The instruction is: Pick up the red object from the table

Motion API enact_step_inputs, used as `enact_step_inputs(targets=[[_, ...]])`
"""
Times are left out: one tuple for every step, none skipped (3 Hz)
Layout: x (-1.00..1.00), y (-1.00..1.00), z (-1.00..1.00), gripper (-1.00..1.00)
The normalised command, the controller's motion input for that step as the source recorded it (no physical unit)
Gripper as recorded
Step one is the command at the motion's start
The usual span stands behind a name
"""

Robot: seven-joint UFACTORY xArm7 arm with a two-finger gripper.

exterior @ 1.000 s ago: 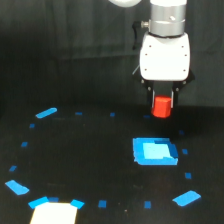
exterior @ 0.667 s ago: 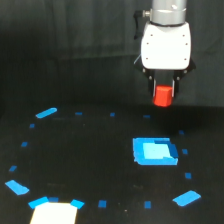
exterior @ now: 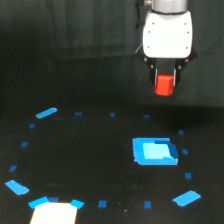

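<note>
A white patch [exterior: 55,214] is seen at the table's [exterior: 90,165] lower left edge; a bright-blue square piece [exterior: 155,151] lies further right. Above it, the red object [exterior: 164,84] is clamped in the gripper [exterior: 165,80], clear of the table. No writing can be read.

Dim, soft-focus scene; the white patch [exterior: 54,214] at the bottom edge glares overexposed.

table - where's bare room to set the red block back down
Widest bare patch on the table: centre of the tape ring, between the blue strip and the blue square piece. It is crowded at the white piece. The gripper holds the red object aloft.
</note>
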Motion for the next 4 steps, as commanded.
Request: enact_step_inputs(targets=[[-0.24, 0.14, 0.34, -1.0], [-0.33, -0.08, -0.05, -1.0], [-0.1, -0.05, -0.14, -0.95], [-0.22, -0.07, -0.15, -0.96]])
